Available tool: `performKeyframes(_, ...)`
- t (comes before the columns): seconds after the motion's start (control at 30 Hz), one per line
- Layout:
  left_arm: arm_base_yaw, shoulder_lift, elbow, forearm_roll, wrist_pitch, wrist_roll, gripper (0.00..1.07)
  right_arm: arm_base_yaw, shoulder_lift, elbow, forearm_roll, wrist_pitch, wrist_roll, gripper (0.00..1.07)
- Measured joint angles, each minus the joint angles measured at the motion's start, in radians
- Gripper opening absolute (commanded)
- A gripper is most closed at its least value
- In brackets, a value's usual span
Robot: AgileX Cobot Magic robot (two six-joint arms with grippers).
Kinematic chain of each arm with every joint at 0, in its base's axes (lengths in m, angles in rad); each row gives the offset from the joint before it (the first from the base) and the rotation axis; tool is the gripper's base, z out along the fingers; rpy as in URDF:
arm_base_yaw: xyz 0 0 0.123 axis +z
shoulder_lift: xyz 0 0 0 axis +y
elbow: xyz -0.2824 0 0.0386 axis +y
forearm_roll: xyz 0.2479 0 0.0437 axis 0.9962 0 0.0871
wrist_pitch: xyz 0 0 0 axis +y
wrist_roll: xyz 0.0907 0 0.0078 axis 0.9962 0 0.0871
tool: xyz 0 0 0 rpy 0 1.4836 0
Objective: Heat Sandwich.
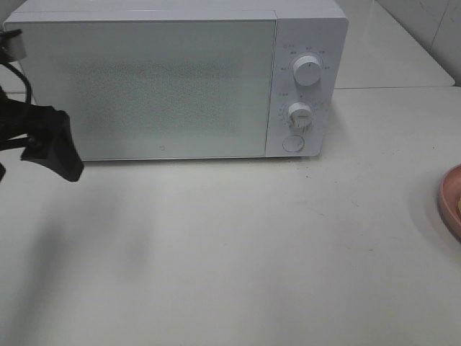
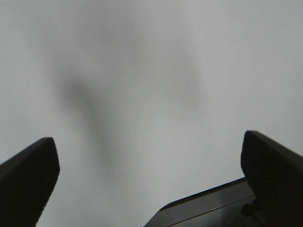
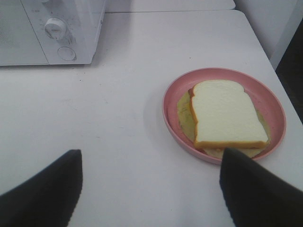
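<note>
The sandwich [image 3: 228, 116], a white bread slice with a tan crust over a pale yellow-green layer, lies on the round pink plate [image 3: 171, 118]. My right gripper [image 3: 151, 168] is open and empty, hovering above the table just short of the plate, its fingers apart from it. In the exterior high view only the plate's rim [image 1: 452, 203] shows at the right edge; the sandwich and right gripper are out of that view. My left gripper [image 1: 61, 155] hangs at the far left, in front of the microwave's left end. It is open and empty over bare table [image 2: 149, 151].
The white microwave [image 1: 173, 79] stands at the back with its door shut, two dials [image 1: 307, 71] and a round button [image 1: 292, 143] on its right panel. It also shows in the right wrist view [image 3: 57, 28]. The table's right edge [image 3: 284, 94] runs just beyond the plate.
</note>
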Motion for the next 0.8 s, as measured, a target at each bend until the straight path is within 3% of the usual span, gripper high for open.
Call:
performKeyframes(0.5, 0.275, -0.185, 0.172, 0.084, 0.046, -0.012, 1.01, 0.000, 0.000, 0.000, 0.000, 0.000, 0.000, 0.76)
performKeyframes(0.8, 0.299, -0.391, 0.242, 0.142, 0.090, -0.012, 1.01, 0.000, 0.000, 0.000, 0.000, 0.000, 0.000, 0.76)
